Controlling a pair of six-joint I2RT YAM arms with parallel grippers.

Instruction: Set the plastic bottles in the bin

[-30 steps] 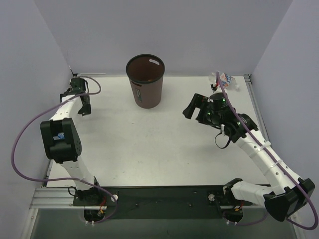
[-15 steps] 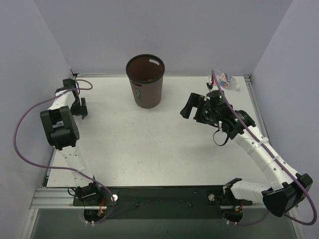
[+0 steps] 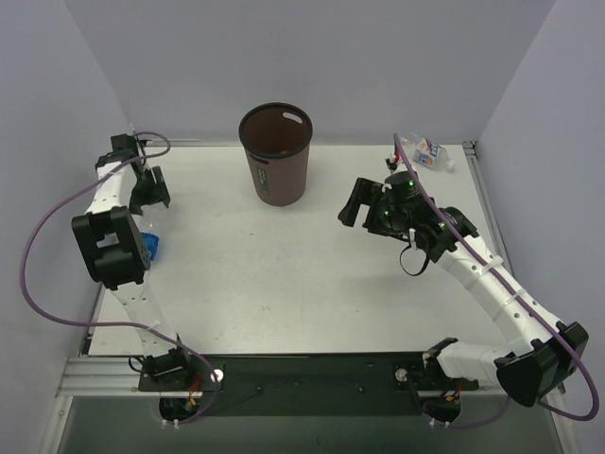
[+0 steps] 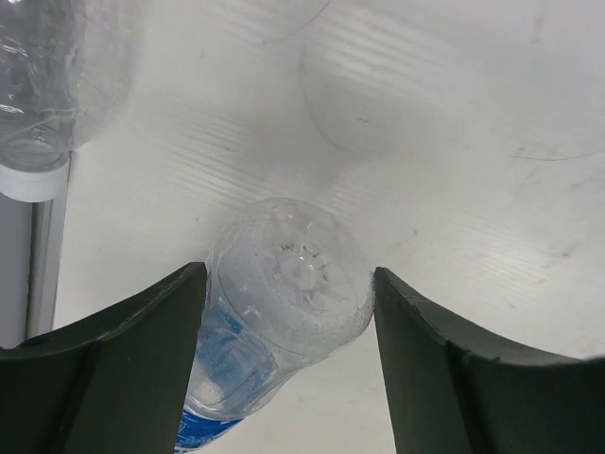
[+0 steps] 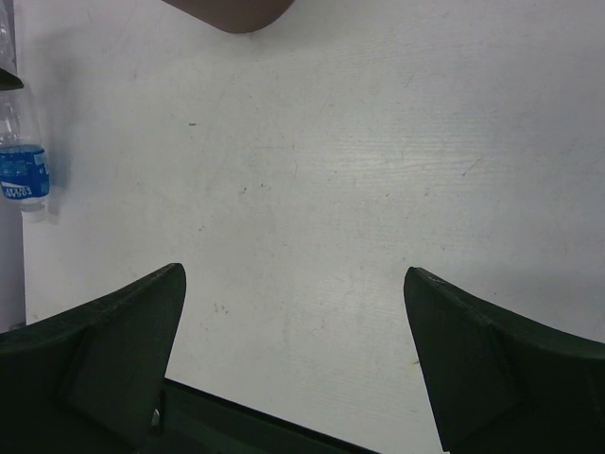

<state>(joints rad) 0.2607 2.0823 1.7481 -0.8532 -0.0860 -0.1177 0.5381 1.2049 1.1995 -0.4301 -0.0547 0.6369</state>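
The dark brown bin [image 3: 275, 161] stands at the back middle of the table; its base shows in the right wrist view [image 5: 232, 11]. A clear plastic bottle with a blue label [image 4: 274, 312] lies by the left wall [image 3: 154, 246] [image 5: 21, 161]. My left gripper [image 3: 148, 192] [image 4: 289, 272] is shut on it, both fingers touching the sides of its base end. A second plastic bottle, with a red-white-blue label [image 3: 427, 151], lies at the back right corner. My right gripper [image 3: 355, 203] [image 5: 293, 284] hangs open over bare table, nothing between its fingers.
The left wall and the table's left rail [image 4: 19, 274] are right beside the held bottle. A clear shape with a white ring [image 4: 36, 142] shows beyond it; bottle or reflection, I cannot tell. Purple cables loop off both arms.
My left gripper has shifted a little and its fingers have come in onto the blue-label bottle. The right gripper has drifted slightly left, still open.
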